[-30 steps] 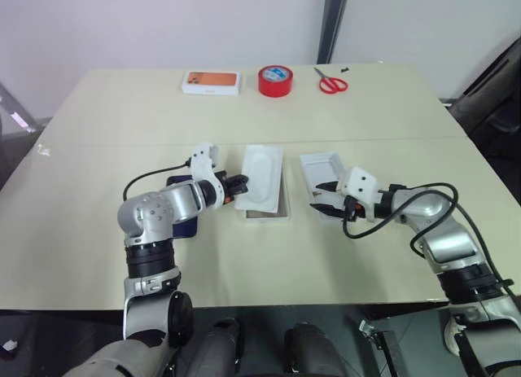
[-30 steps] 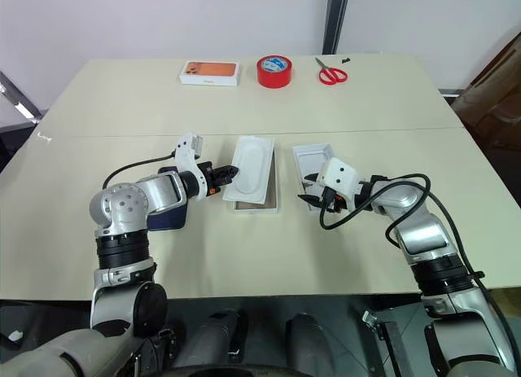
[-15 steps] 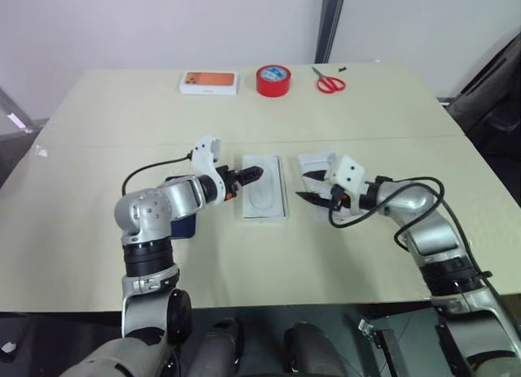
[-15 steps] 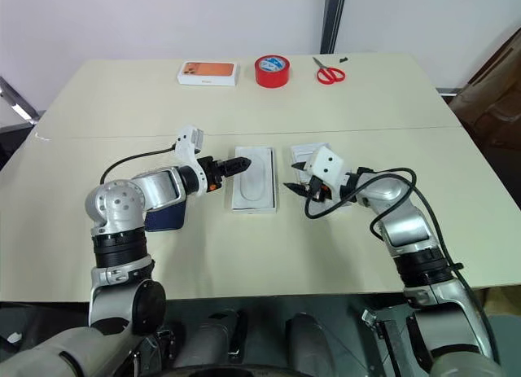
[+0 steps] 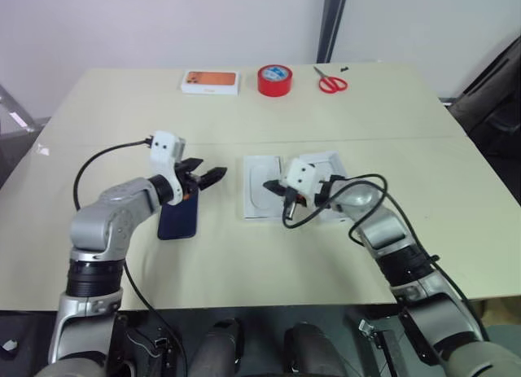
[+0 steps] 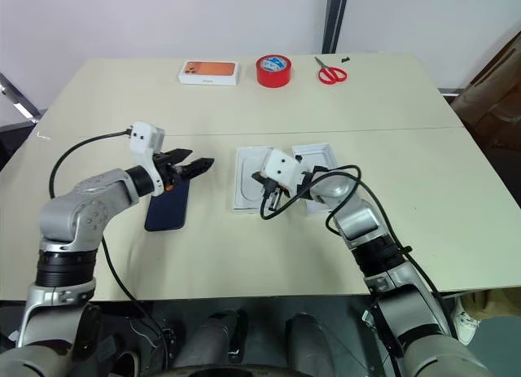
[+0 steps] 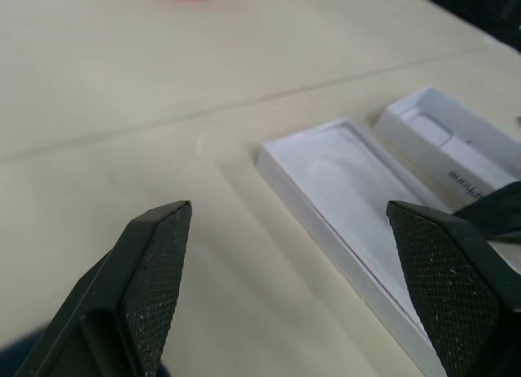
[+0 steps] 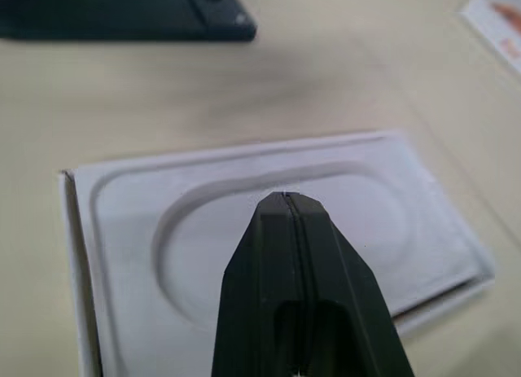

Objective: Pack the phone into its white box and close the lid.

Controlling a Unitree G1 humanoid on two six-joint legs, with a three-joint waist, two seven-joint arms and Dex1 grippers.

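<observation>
A bare test room: beige table [image 5: 122,255] against blank walls (red tape [image 5: 275,80], scissors [image 5: 330,84]).

Only one bit of print shows: a short dark word running along the outer side wall of the lid [image 7: 456,145], the open tray just beside the white insert [image 7: 358,190] with the rounded recess. Reads roughly like "iPhone", but too blurred to confirm. Nothing else on the table [image 5: 244,124] is legible.

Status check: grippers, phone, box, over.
Left gripper open, empty, above the phone. Right gripper shut, empty, over the white insert sitting in the white box. Phone flat on table, unpacked. Lid lies behind right gripper.
</observation>
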